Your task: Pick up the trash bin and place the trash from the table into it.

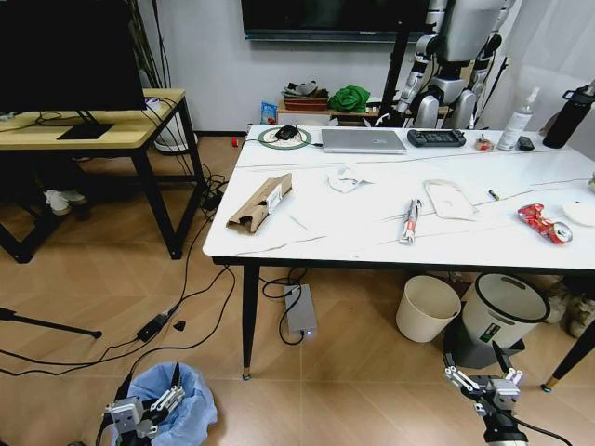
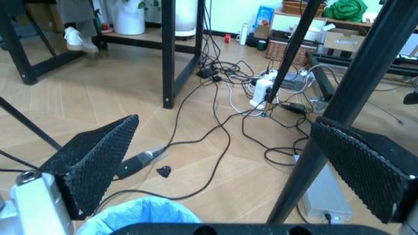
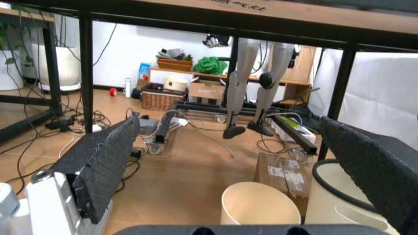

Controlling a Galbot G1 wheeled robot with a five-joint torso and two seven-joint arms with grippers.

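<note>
Here the left end effector (image 1: 147,409) hangs with its jaws spread wide just above the trash bin (image 1: 181,404), which stands on the floor beside the tabletop (image 1: 372,232), its blue bag bunched over the rim. To grip well, I judge it should drop one finger inside the rim and one outside, pinching wall and bag together. The right end effector (image 1: 483,383) waits open near the floor, in front of the table's right part.

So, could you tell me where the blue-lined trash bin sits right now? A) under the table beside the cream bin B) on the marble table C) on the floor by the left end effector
C: the trash bin stands on the floor, with the open left end effector right at it.
</note>
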